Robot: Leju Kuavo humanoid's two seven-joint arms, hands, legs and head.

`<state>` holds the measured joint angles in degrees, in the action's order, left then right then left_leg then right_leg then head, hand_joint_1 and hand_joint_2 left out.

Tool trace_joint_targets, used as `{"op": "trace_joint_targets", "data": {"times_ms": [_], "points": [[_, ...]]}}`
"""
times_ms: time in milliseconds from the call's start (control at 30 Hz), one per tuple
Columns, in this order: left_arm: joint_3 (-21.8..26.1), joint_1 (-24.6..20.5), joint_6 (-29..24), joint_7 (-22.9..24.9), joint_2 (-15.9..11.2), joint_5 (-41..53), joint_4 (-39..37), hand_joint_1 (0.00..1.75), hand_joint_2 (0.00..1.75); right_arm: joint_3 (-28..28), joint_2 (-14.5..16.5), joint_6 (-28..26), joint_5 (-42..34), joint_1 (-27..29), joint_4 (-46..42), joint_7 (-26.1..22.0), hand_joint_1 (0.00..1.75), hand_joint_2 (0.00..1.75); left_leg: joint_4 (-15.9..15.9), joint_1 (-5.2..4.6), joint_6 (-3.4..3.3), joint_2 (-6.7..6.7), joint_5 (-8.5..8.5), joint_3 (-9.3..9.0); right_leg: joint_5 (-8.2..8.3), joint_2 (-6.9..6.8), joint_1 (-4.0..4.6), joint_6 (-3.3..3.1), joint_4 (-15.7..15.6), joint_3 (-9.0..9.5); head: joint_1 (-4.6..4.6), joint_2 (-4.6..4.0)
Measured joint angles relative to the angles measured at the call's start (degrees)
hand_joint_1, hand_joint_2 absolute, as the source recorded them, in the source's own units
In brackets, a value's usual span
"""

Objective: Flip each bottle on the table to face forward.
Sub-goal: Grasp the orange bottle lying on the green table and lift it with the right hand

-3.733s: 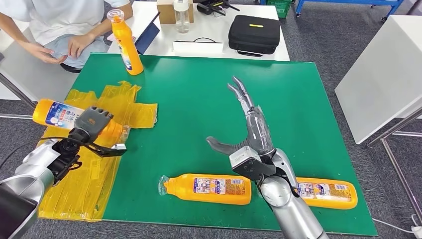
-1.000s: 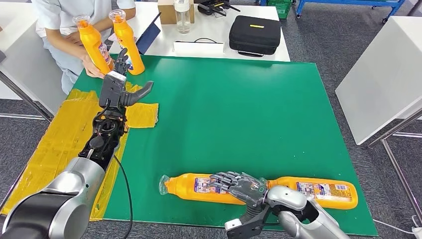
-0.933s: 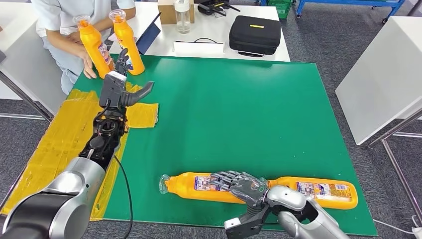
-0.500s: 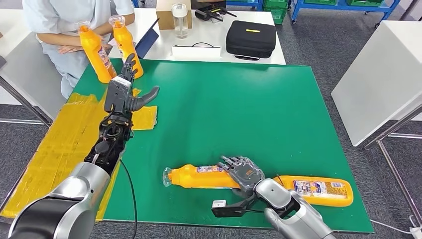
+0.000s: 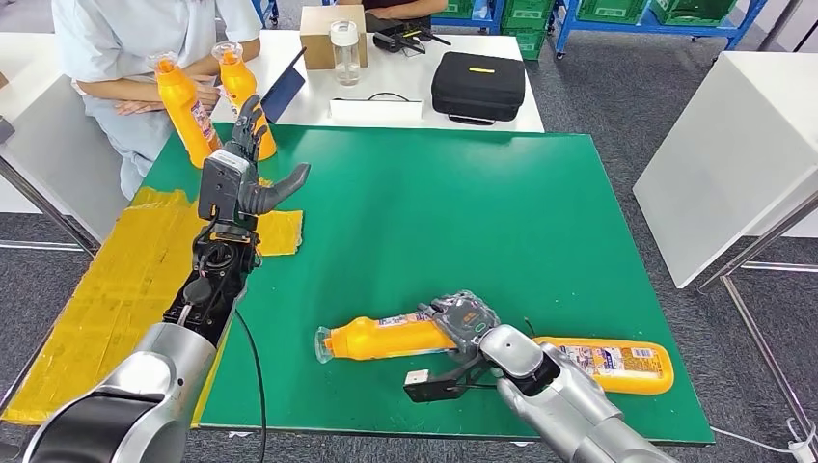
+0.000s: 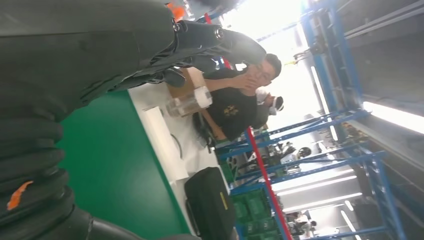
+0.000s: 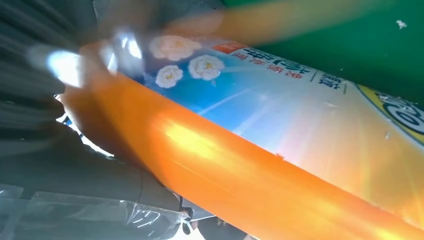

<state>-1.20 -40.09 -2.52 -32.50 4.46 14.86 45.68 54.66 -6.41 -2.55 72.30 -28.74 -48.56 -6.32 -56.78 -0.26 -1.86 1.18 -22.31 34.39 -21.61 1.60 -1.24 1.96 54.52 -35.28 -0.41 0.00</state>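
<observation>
An orange bottle (image 5: 381,338) lies near the front edge of the green table (image 5: 434,212), its cap pointing left. My right hand (image 5: 465,321) grips its thick end. In the right wrist view the bottle (image 7: 260,150) shows its blue flowered label close against the palm. A second orange bottle (image 5: 617,365) lies flat behind my right arm. Two more orange bottles (image 5: 183,111) (image 5: 238,92) stand upright at the far left corner. My left hand (image 5: 236,166) is raised just in front of them, fingers spread and holding nothing; its dark fingers (image 6: 200,40) appear in the left wrist view.
A person (image 5: 125,48) sits behind the far left corner with arms by the upright bottles. A yellow sheet (image 5: 116,289) covers the table's left side. A black case (image 5: 477,74), a clear bottle (image 5: 345,39) and a box (image 5: 323,21) stand on the white table behind.
My right hand has closed around the near bottle. The bottle my left hand held earlier now stands at the far corner. The camera shifted slightly.
</observation>
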Motion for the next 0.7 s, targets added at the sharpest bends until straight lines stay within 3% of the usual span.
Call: {"op": "trace_joint_targets", "data": {"times_ms": [200,367,500,700], "points": [[-0.5,0.28,0.1,0.0,0.02,-0.45,2.21,0.0,1.75,0.43,1.33,-0.42,-1.5,-1.99,3.15,-0.84,1.75,1.75,0.01,0.09,0.03,0.16,0.36,0.86,-0.11,0.04,0.09,-0.02,0.0,-0.89,-0.01,0.0],[-0.62,1.45,0.93,0.11,0.19,-1.07,2.86,0.0,1.75,-1.12,2.3,-7.44,-4.6,-0.73,4.48,3.7,1.75,1.75,0.0,0.18,0.09,0.16,0.79,1.06,-0.09,0.04,0.21,-0.02,0.02,-0.97,-0.01,0.0],[-1.4,3.79,2.27,1.13,0.35,-1.72,4.92,0.0,1.75,-6.41,3.58,-14.72,-7.16,1.75,4.68,8.39,1.75,1.75,-0.07,0.07,0.03,-0.26,1.08,1.26,0.75,0.0,0.07,0.22,0.01,-0.69,0.01,0.0],[-2.92,6.62,2.52,2.74,0.37,-1.61,7.66,0.0,1.75,-16.06,5.57,-21.15,-11.63,4.17,3.41,6.91,1.75,1.75,-0.11,-0.11,-0.1,-0.6,1.42,2.2,1.5,-0.19,-0.13,0.43,0.01,-1.19,-0.01,0.0]]}}
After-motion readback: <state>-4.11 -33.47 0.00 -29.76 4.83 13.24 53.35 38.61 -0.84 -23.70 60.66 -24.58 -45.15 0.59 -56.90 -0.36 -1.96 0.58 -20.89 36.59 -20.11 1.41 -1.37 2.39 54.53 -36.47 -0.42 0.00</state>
